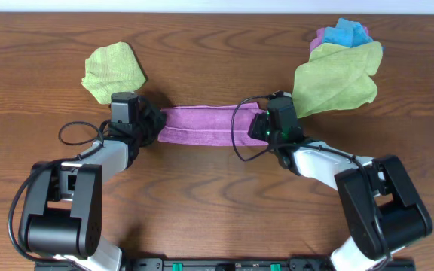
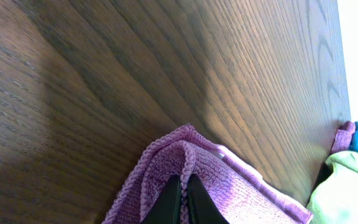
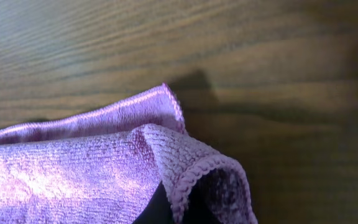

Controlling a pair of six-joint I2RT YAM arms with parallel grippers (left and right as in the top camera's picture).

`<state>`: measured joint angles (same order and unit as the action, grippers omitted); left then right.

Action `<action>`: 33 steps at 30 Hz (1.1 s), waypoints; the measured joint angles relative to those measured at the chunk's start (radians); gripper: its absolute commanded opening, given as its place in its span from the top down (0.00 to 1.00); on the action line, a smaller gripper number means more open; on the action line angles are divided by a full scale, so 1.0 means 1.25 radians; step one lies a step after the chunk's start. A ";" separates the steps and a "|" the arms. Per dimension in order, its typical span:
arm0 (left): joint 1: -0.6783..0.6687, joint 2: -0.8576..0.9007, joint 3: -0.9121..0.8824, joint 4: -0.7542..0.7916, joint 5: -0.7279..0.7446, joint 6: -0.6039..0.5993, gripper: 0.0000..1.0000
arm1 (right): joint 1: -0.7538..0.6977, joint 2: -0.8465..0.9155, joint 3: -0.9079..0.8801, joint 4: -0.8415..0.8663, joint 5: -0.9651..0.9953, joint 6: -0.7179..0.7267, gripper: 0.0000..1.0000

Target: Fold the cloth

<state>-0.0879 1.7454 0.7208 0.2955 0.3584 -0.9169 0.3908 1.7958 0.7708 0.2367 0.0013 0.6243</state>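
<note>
A purple cloth [image 1: 206, 126] lies folded into a long strip across the middle of the wooden table, stretched between my two grippers. My left gripper [image 1: 151, 126] is shut on the strip's left end; the left wrist view shows its black fingers [image 2: 183, 194] pinching the cloth's hemmed edge [image 2: 229, 180]. My right gripper [image 1: 264, 125] is shut on the right end; in the right wrist view the cloth's corner [image 3: 185, 163] curls over its dark fingers [image 3: 166, 208].
A green cloth [image 1: 114, 70] lies at the back left. A larger green cloth [image 1: 334, 84] lies at the back right over a blue cloth [image 1: 350, 32] and a pink one [image 1: 322, 36]. Black cables loop beside both wrists.
</note>
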 measured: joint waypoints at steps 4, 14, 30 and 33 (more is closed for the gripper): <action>0.000 0.000 0.000 0.000 -0.018 0.000 0.65 | 0.000 0.000 0.017 0.002 0.026 -0.016 0.45; 0.062 -0.002 0.009 -0.001 0.031 -0.002 0.44 | 0.000 -0.018 0.029 -0.068 0.028 -0.024 0.37; 0.087 -0.144 0.014 -0.069 0.202 -0.069 0.94 | 0.000 -0.272 0.032 -0.376 0.027 0.023 0.27; 0.049 -0.144 0.014 -0.070 0.196 -0.076 0.94 | -0.001 -0.281 0.033 -0.417 0.027 0.057 0.25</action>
<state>-0.0269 1.5650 0.7387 0.2073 0.6033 -1.0115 0.3901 1.4445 0.8116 -0.2844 0.0345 0.6952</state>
